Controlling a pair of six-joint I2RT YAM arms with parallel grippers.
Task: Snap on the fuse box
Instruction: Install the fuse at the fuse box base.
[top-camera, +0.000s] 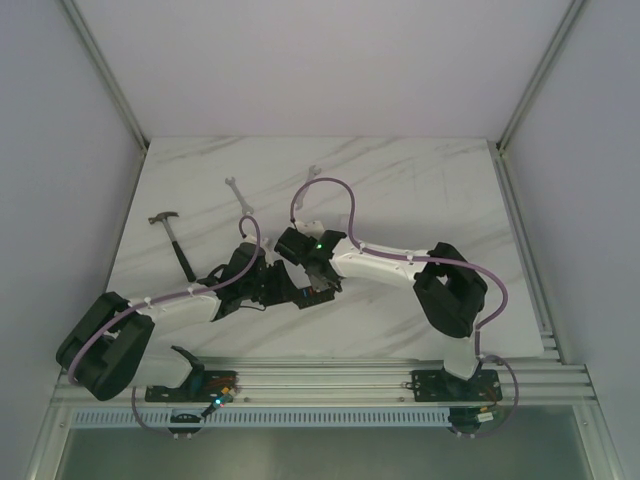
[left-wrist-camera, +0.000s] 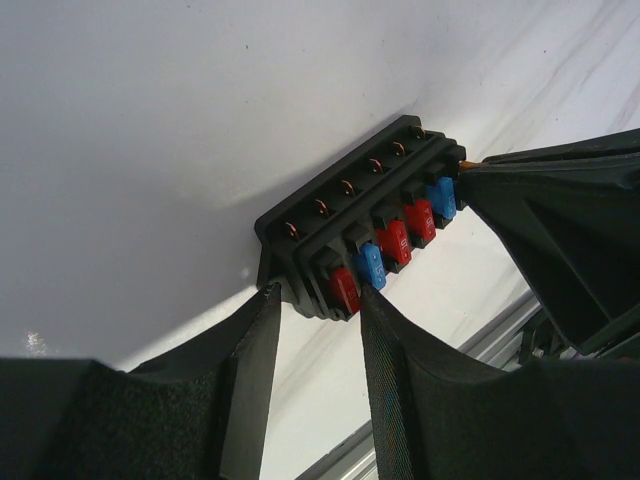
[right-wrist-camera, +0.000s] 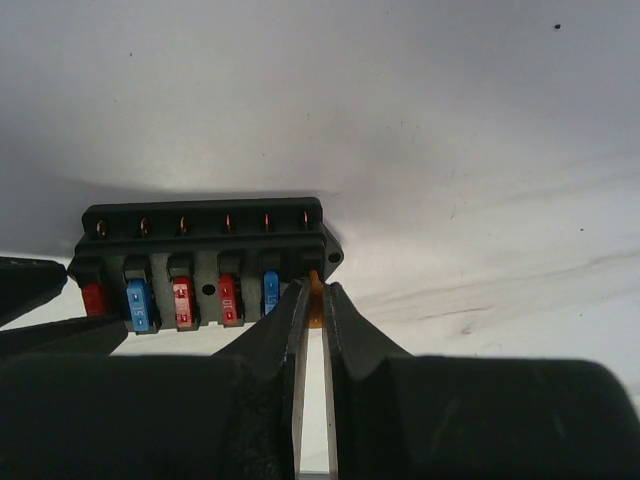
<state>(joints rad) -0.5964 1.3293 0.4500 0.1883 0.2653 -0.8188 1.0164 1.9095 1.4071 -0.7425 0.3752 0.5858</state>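
Note:
The fuse box (left-wrist-camera: 345, 215) is a small black block lying on the white marble table, with a row of red and blue fuses in its slots. My left gripper (left-wrist-camera: 318, 296) is part open around its near end, one finger on each side. At the opposite end my right gripper (right-wrist-camera: 316, 292) is shut on a small orange fuse (right-wrist-camera: 316, 283), which sits at the last slot of the fuse box (right-wrist-camera: 200, 250). In the top view both grippers (top-camera: 295, 283) meet at the table's middle and partly hide the box.
A hammer (top-camera: 175, 240) lies at the left of the table, and two wrenches (top-camera: 238, 192) (top-camera: 311, 178) lie behind the grippers. An aluminium rail (top-camera: 330, 375) runs along the near edge.

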